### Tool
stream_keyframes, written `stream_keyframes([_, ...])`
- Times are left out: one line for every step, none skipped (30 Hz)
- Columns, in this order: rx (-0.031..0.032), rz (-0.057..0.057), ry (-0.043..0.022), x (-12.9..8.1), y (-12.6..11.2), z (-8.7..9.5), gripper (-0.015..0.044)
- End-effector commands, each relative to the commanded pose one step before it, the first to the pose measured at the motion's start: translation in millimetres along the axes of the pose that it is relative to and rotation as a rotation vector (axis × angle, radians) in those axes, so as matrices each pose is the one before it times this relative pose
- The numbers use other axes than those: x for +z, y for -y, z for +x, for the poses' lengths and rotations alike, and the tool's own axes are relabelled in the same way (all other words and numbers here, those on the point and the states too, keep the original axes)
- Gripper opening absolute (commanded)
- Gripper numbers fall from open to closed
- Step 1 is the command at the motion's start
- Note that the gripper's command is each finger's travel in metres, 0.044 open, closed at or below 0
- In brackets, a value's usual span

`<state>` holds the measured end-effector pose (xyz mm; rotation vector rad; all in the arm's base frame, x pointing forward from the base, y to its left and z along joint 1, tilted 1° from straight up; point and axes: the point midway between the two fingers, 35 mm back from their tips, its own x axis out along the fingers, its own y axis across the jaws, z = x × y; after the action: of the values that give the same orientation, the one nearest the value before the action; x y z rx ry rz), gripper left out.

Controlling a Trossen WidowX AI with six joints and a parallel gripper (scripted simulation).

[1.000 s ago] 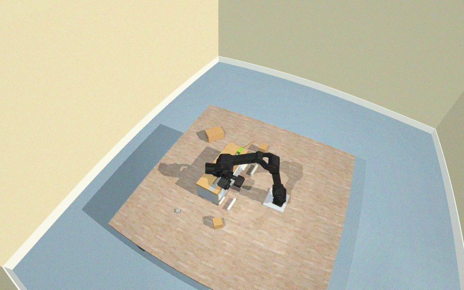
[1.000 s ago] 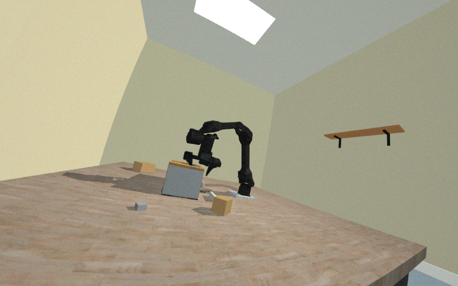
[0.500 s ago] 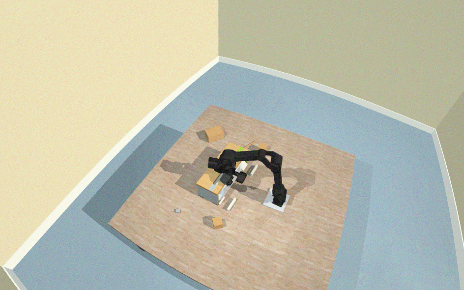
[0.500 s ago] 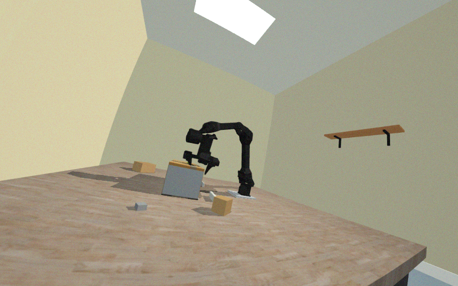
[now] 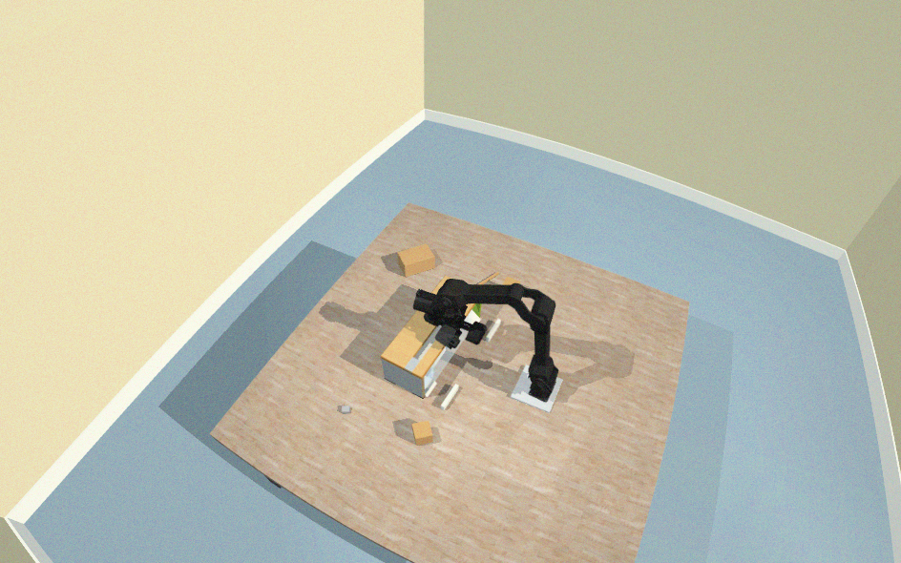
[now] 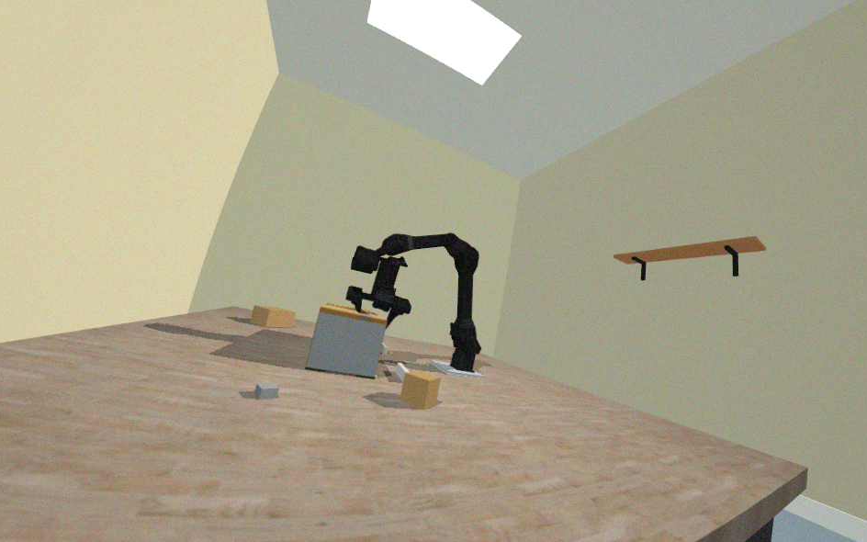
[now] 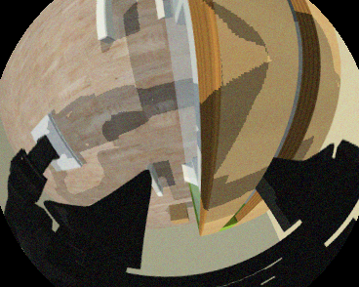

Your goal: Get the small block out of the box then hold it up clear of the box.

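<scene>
One green patch [image 7: 195, 202] by the box [image 7: 242, 115], wrist and top views

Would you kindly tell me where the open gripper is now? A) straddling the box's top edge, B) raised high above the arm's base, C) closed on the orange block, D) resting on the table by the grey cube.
A: the gripper hangs open and empty, one finger over the box top, the other beside it.

table [image 6: 423, 471]: matt wood planks | box [image 6: 346, 346]: grey walls (tan lid) | arm [image 6: 464, 282]: matt black
</scene>
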<state>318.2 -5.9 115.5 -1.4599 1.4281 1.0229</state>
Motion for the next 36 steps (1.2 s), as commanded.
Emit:
stream_keyframes([0.00660, -0.0015, -0.00603, -10.71, -1.92, 6.23, 0.0400])
stream_keyframes([-0.00001, 0.0000, -0.00033, -3.09, 0.00, 1.08, 0.0400])
stream_keyframes([-0.00001, 0.0000, -0.00033, -3.10, 0.00, 1.08, 0.0400])
stream_keyframes([-0.00001, 0.0000, -0.00033, -3.11, 0.00, 1.08, 0.0400])
stream_keyframes([-0.00001, 0.0000, -0.00033, -3.11, 0.00, 1.08, 0.0400])
stream_keyframes([-0.00001, 0.0000, -0.00034, -3.11, 0.00, 1.08, 0.0400])
stream_keyframes([-0.00001, 0.0000, -0.00034, -3.13, 0.00, 1.09, 0.0400])
stream_keyframes([-0.00001, 0.0000, -0.00034, -3.14, 0.00, 1.09, 0.0400])
stream_keyframes([0.00000, 0.0000, -0.00034, -3.14, -0.01, 1.09, 0.0400])
stream_keyframes([0.00000, 0.0000, -0.00034, -3.15, -0.01, 1.09, 0.0400])
stream_keyframes([0.00000, 0.0000, -0.00034, -3.16, -0.01, 1.10, 0.0400])
stream_keyframes([0.00000, 0.0000, -0.00034, -3.17, -0.01, 1.10, 0.0400])
stream_keyframes([0.00000, 0.0000, -0.00034, -3.17, -0.01, 1.10, 0.0400])
stream_keyframes([0.00000, 0.0000, -0.00034, -3.16, -0.01, 1.09, 0.0400])
stream_keyframes([0.00000, 0.0000, -0.00034, -3.16, -0.01, 1.09, 0.0400])
stream_keyframes([0.00000, 0.0000, -0.00034, -3.14, -0.01, 1.08, 0.0400])
stream_keyframes([0.00000, 0.0000, -0.00034, -3.15, -0.01, 1.09, 0.0400])
stream_keyframes([0.00000, 0.0000, -0.00034, -3.19, -0.01, 1.10, 0.0400])
stream_keyframes([0.00000, 0.0000, -0.00035, -3.22, -0.01, 1.11, 0.0400])
stream_keyframes([0.00000, 0.0000, -0.00035, -3.23, -0.01, 1.11, 0.0400])
stream_keyframes([0.00000, 0.0000, -0.00035, -3.25, -0.01, 1.12, 0.0400])
stream_keyframes([0.00000, 0.0000, -0.00035, -3.26, -0.01, 1.12, 0.0400])
stream_keyframes([0.00000, 0.0000, -0.00035, -3.28, -0.01, 1.13, 0.0400])
stream_keyframes([0.00000, 0.0000, -0.00036, -3.31, -0.01, 1.14, 0.0400])
stream_keyframes([0.00000, 0.0000, -0.00036, -3.33, -0.01, 1.15, 0.0400])
stream_keyframes([0.00000, 0.0000, -0.00030, -2.75, -0.01, 0.94, 0.0400])
stream_keyframes([0.00000, 0.0000, -0.00022, -1.85, -0.02, 0.63, 0.0400])
stream_keyframes([0.00000, 0.0000, -0.00008, -0.64, -0.01, 0.22, 0.0400])
stream_keyframes([0.00000, 0.0000, 0.00000, 0.00, 0.00, 0.00, 0.0400])
stream_keyframes([-0.00002, 0.0002, 0.00006, -0.63, 0.23, -1.90, 0.0400])
stream_keyframes([-0.00003, 0.0003, 0.00011, -1.09, 0.37, -3.31, 0.0400])
stream_keyframes([-0.00003, 0.0005, 0.00016, -1.60, 0.46, -4.93, 0.0400])
stream_keyframes([-0.00003, 0.0007, 0.00023, -2.20, 0.47, -6.87, 0.0400])
stream_keyframes([-0.00001, 0.0007, 0.00025, -2.33, 0.28, -7.38, 0.0400])
stream_keyframes([0.00002, 0.0008, 0.00029, -2.57, 0.03, -8.31, 0.0400])
stream_keyframes([0.00006, 0.0009, 0.00034, -2.90, -0.32, -9.61, 0.0400])
